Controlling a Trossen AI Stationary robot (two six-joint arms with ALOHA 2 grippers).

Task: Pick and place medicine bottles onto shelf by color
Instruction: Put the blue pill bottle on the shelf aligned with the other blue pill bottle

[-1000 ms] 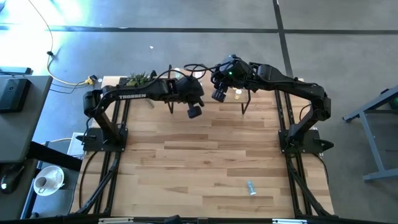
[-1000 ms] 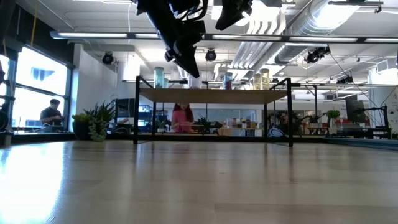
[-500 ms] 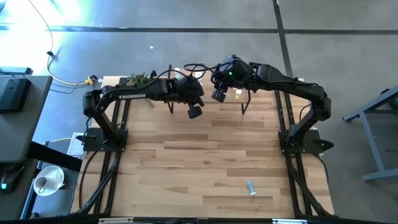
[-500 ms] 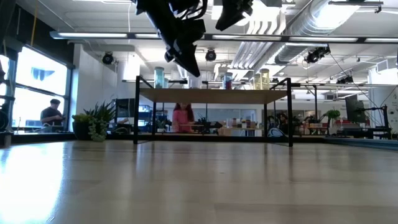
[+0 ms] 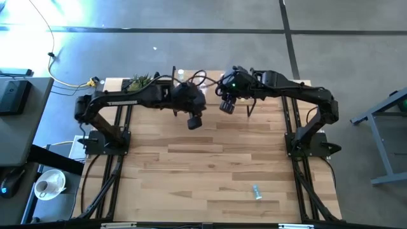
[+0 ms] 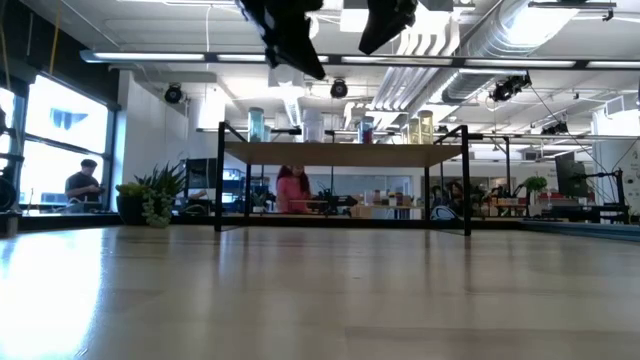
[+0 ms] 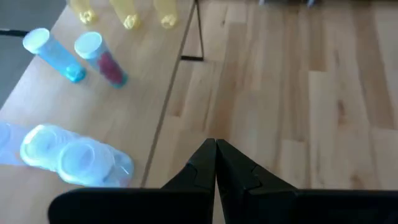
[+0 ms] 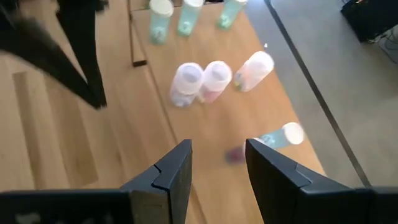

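Over shelf's [image 6: 340, 153] front edge, my left hand [image 7: 216, 163] hovers, fingers pressed together, holding nothing. Bottles on shelf stand sorted: yellow trio [image 7: 127, 12], blue bottle [image 7: 53, 53], white trio [image 7: 68, 155]. My right hand [image 8: 216, 163] hangs spread and bare above pinkish bottles [image 8: 205, 81]. One stray bottle [image 5: 256, 191] lies on bench [image 5: 191, 172], well apart, likely next pick.

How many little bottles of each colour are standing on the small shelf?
Yellow bottles: 3
Teal bottles: 3
White bottles: 3
Blue bottles: 2, one with red inside
Total on the shelf: 11
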